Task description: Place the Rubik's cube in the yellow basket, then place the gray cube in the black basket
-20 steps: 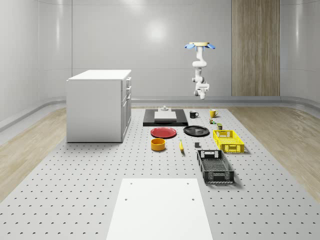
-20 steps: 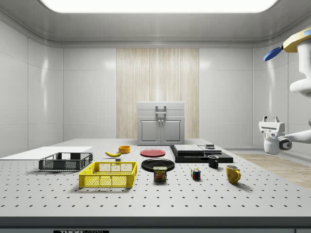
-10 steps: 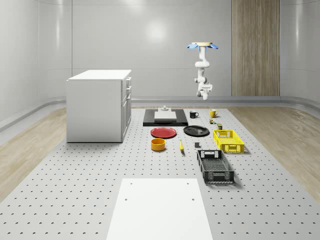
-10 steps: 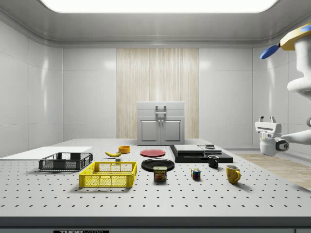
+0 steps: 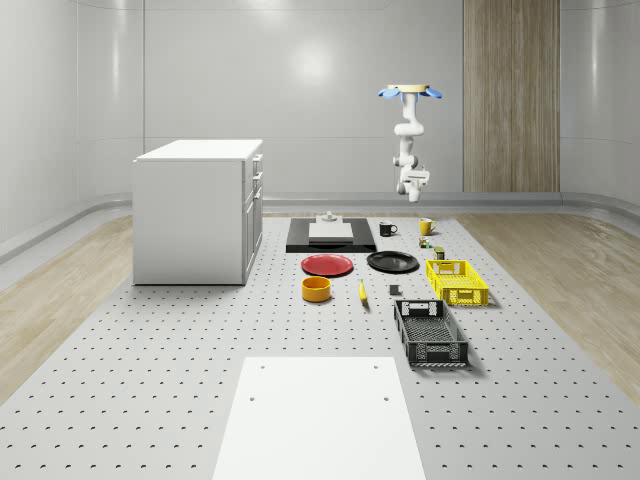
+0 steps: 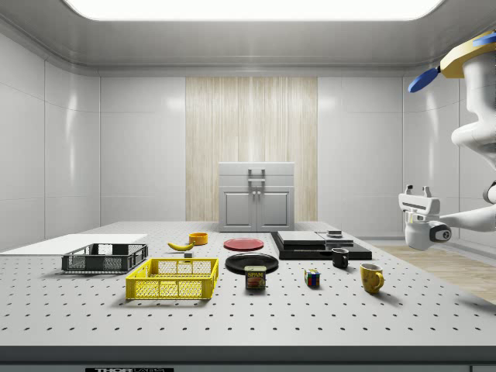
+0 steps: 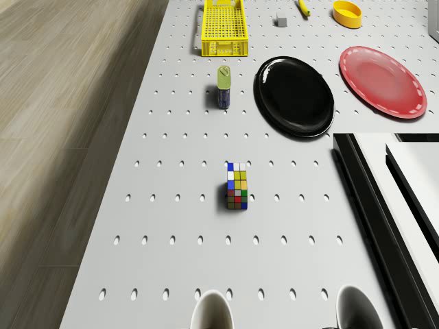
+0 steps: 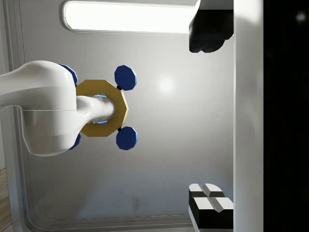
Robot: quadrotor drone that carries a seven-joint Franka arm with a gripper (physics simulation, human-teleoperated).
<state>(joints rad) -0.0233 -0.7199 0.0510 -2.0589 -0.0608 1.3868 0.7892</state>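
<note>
The drone (image 5: 408, 92) hovers high above the far end of the bench (image 5: 200, 380), near the yellow mug (image 6: 371, 277). The tool (image 6: 415, 191) hangs in the air pointing upward, its fingers (image 8: 208, 30) spread apart and holding nothing. The Rubik's cube (image 7: 236, 186) stands on the bench below the tool, well apart from it. The yellow basket (image 6: 173, 279) lies farther off.
</note>
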